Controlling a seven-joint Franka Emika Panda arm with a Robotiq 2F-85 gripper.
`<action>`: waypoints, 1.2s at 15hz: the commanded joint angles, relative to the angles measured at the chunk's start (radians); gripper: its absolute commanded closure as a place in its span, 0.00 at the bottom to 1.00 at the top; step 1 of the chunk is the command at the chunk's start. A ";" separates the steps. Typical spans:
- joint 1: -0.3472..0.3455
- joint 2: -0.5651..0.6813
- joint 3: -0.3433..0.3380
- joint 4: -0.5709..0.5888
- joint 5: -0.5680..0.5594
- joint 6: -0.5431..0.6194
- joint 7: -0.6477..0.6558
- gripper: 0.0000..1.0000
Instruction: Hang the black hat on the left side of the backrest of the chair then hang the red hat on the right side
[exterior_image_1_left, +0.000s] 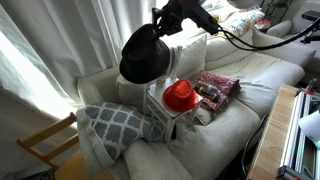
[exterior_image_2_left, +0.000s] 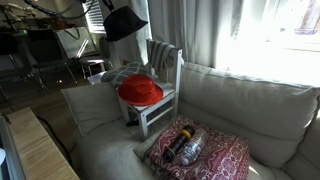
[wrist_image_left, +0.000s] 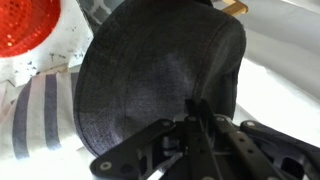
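My gripper (exterior_image_1_left: 168, 24) is shut on the crown of the black hat (exterior_image_1_left: 143, 55) and holds it in the air above the chair. The hat also shows in an exterior view (exterior_image_2_left: 124, 22) and fills the wrist view (wrist_image_left: 160, 80), with my fingers (wrist_image_left: 198, 112) pinched on its crown. The red hat (exterior_image_1_left: 181, 95) lies on the seat of the small white chair (exterior_image_1_left: 168, 112); it also shows in an exterior view (exterior_image_2_left: 139, 90) and at the wrist view's top left (wrist_image_left: 30, 25). The slatted backrest (exterior_image_2_left: 163, 58) has a grey-striped cloth over it below the black hat.
The chair stands on a white sofa (exterior_image_2_left: 240, 105). A grey patterned pillow (exterior_image_1_left: 115, 125) lies beside it. A red patterned cloth (exterior_image_2_left: 205, 155) with a dark bottle-like object (exterior_image_2_left: 186, 147) lies on the other side. A natural wood chair (exterior_image_1_left: 45, 145) stands off the sofa. A wooden table (exterior_image_2_left: 35, 150) is nearby.
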 joint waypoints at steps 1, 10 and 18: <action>-0.027 0.114 -0.021 0.013 -0.185 0.157 0.060 0.98; 0.250 0.360 -0.393 0.191 -0.253 0.191 0.073 0.98; 0.570 0.487 -0.700 0.305 -0.249 0.022 0.203 0.66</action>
